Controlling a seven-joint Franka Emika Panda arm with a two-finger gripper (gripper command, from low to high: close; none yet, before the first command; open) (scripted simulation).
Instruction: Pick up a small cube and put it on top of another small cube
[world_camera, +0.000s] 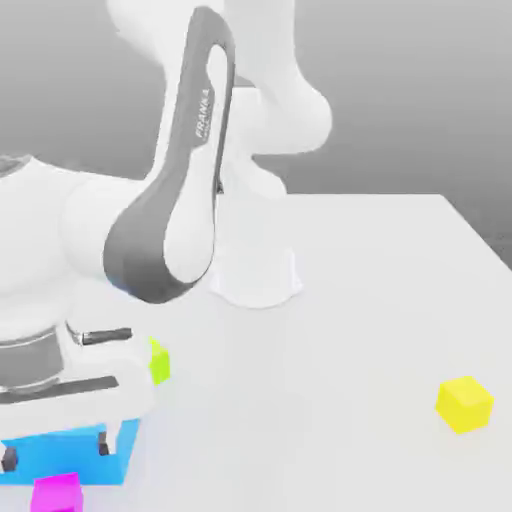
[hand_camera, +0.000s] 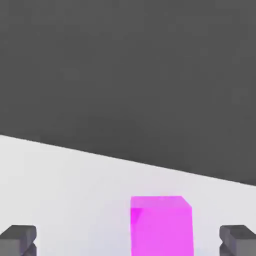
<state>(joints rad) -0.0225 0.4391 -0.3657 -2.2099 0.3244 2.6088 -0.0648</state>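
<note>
Writing: "FRANKA" runs along my grey arm link (world_camera: 203, 115).
Jaws (hand_camera: 128, 241): released, spread wide, fingertips (hand_camera: 18, 239) above the magenta cube (hand_camera: 160, 225), not touching it.
Magenta cube: on the white tabletop (world_camera: 380, 300), at 6 o'clock from the blue block (world_camera: 60, 460).
Lime cube (world_camera: 159, 360): at 1 o'clock from the block, partly behind my hand.
Yellow cube (world_camera: 465, 404): well apart, at 3 o'clock.

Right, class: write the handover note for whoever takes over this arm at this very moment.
Gripper: open, holding nothing, fingertips wide apart above the magenta cube, not touching it.
Magenta cube: on the white table, at the exterior view's lower left, next to the blue block.
Cyan cube: I cannot place it from these views.
Done: approach lined up on the cube.
Left: lower, close, lift, stack on the cyan cube.
</note>
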